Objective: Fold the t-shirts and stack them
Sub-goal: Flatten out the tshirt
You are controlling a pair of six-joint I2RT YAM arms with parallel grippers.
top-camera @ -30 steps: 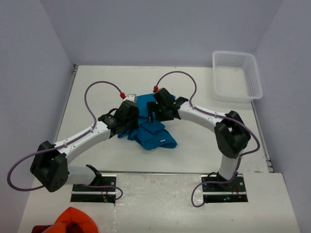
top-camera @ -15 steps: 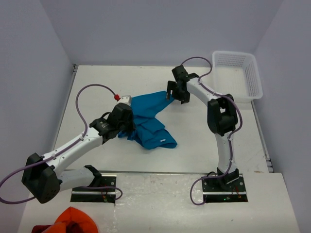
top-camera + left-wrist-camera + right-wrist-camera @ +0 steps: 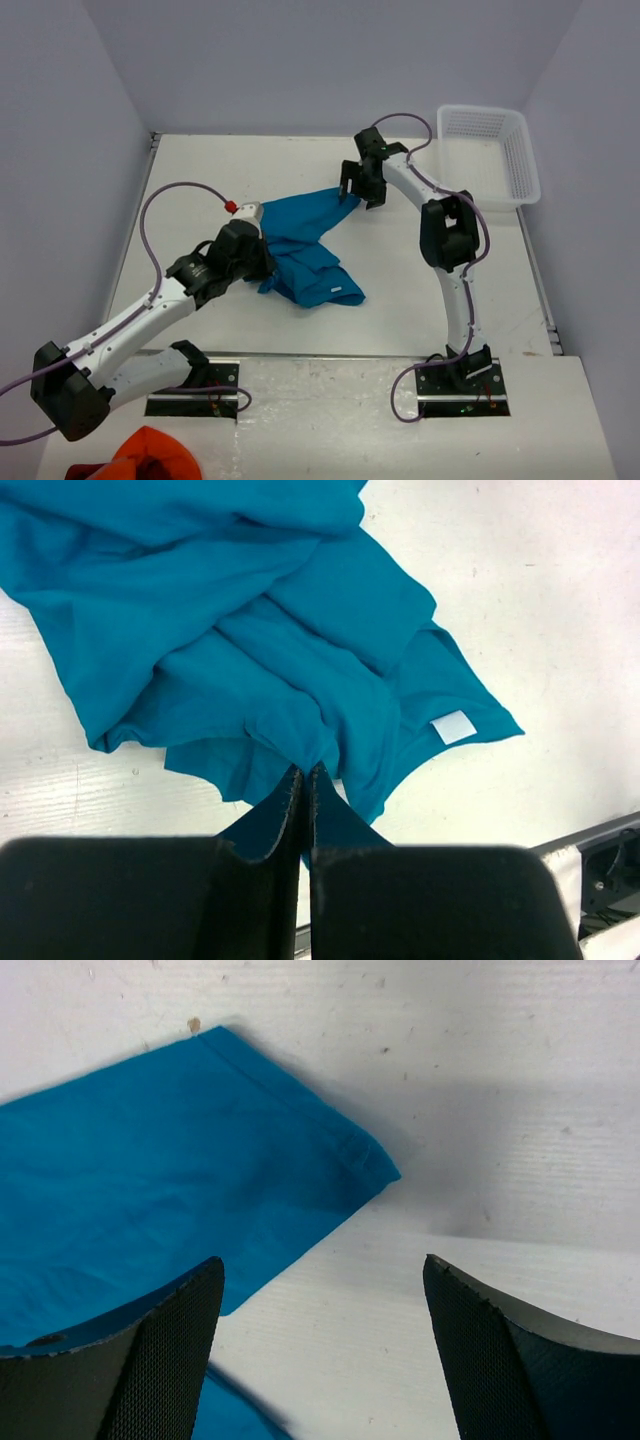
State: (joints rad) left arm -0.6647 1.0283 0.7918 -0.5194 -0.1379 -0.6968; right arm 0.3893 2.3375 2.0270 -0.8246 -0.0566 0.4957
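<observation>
A teal-blue t-shirt (image 3: 305,240) lies crumpled in the middle of the table, one part drawn out toward the far right. My left gripper (image 3: 262,262) is shut on a fold at its near-left edge; the left wrist view shows the jaws pinching the t-shirt (image 3: 250,650), with a white label (image 3: 453,726) on the cloth. My right gripper (image 3: 352,197) is open and empty above the table, just past the shirt's far-right corner (image 3: 350,1155). That corner lies flat between and beyond its fingers (image 3: 160,1360).
A white plastic basket (image 3: 487,155) stands at the far right of the table. An orange-red bunched cloth (image 3: 150,455) lies off the table at the near left. Cables loop over both arms.
My right gripper moved, open and empty, to the shirt's far-right corner. My left arm pulled back toward the near left with the cloth.
</observation>
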